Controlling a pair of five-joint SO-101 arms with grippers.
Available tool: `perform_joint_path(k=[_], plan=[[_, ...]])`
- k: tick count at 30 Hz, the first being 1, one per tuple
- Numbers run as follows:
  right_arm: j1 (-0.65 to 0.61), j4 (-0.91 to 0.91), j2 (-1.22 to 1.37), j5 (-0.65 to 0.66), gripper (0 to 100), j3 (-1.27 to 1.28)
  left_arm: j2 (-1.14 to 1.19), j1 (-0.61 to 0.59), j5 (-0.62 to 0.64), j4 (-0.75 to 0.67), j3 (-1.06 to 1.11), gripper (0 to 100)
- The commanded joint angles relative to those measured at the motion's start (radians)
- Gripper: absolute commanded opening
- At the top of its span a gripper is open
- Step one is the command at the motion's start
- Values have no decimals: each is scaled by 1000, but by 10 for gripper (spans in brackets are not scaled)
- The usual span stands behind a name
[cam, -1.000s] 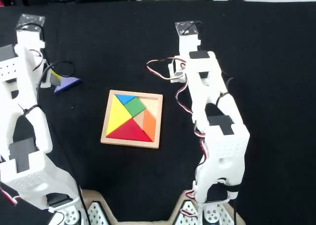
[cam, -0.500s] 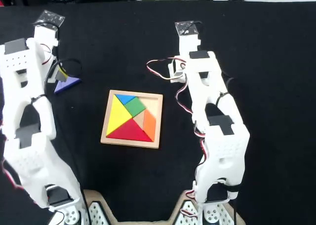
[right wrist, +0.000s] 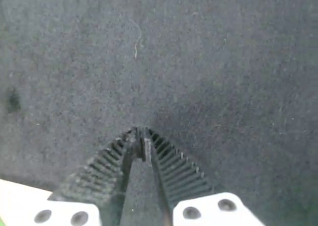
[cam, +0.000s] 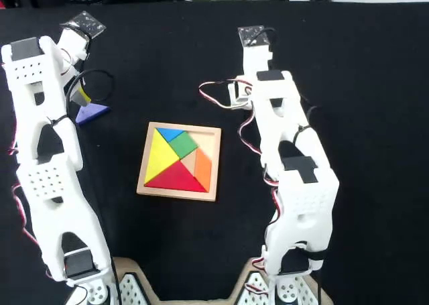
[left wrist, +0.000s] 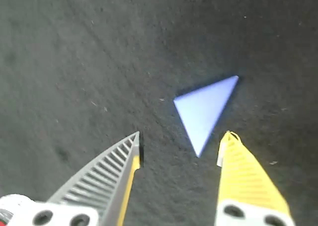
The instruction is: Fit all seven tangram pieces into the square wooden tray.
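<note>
Left wrist view has the left pincer [left wrist: 182, 135] released, tips flanking one corner of a blue triangle [left wrist: 206, 107] on the black desk [left wrist: 74, 62]. Right of it, well apart, the wooden tray [cam: 178, 194] holds coloured pieces [cam: 175, 176]. Farther right, the right pincer [right wrist: 140, 136] is clenched on nothing.

Matt black cloth [cam: 362, 84] (lightly linty) under a pale wooden tray [cam: 177, 194]; ridged plastic left hand [left wrist: 182, 135].
</note>
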Motion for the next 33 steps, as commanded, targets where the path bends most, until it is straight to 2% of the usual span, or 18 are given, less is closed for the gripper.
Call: perform_joint_path(k=[1,4,6,15,20,24,33], plan=[[44,-37,-65,41,11,5,26,18,-94,69,-125,256],[38,-41,-65,48,11,10,61,27,-218,146,-171,253],[37,-40,-65,49,11,10,84,30,-256,149,-197,254],[41,-40,-65,51,11,12,161,71,-281,146,-268,258],[41,-41,-65,51,11,10,227,73,-339,132,-266,258],[41,-41,-65,51,11,10,276,61,-307,26,-266,258],[38,-41,-65,51,11,10,281,51,-304,12,-268,258]])
